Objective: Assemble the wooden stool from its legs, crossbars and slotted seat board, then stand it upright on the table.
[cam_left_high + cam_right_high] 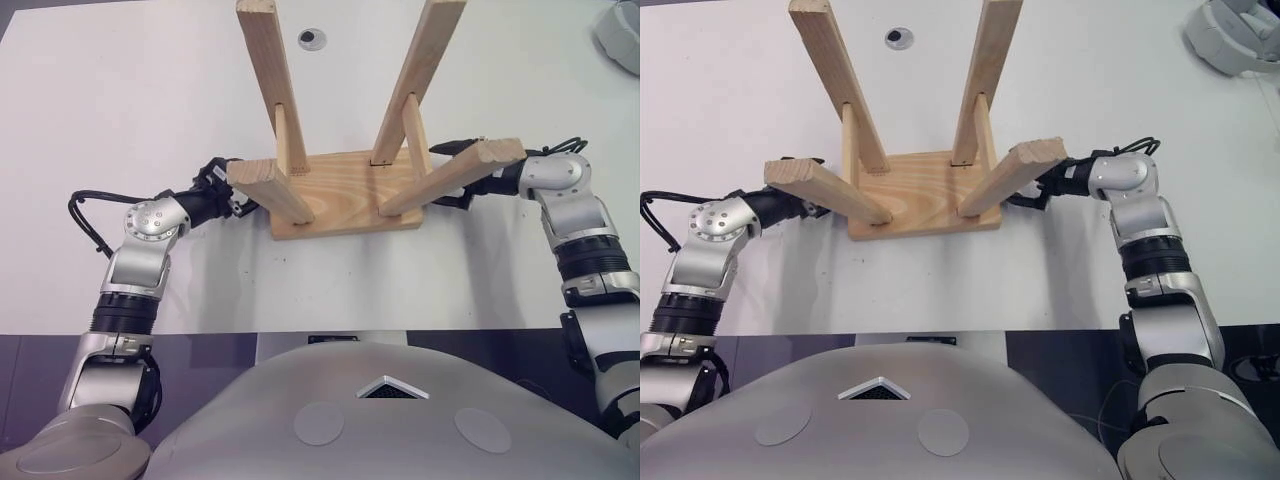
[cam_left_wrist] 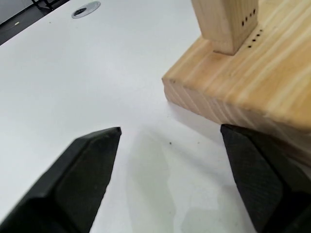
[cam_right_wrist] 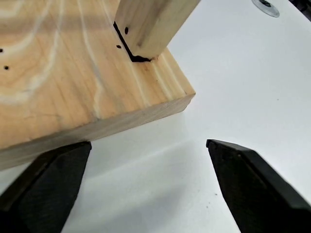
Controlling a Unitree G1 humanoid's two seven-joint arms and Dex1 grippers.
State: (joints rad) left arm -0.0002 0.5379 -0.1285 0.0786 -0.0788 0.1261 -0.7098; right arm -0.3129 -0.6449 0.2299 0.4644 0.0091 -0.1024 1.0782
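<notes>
Rests upside down on white surface [image 1: 120, 100]: pale wooden stool [image 1: 345, 185], seat board [image 1: 925, 195] flat between left tool [image 2: 170, 131] and right tool [image 3: 149, 143], both spread open, equally near.

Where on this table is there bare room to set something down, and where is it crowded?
Bare: the table to the left of the seat board, and the strip between the board and the near table edge. Crowded: both board ends, where the open left claw and right claw sit.

far legs [image 1: 268, 70] cut off at top edge, left tool [image 1: 238, 203] tips hidden behind near left leg [image 1: 272, 187], grey corner object [image 1: 620, 30] cropped
</notes>
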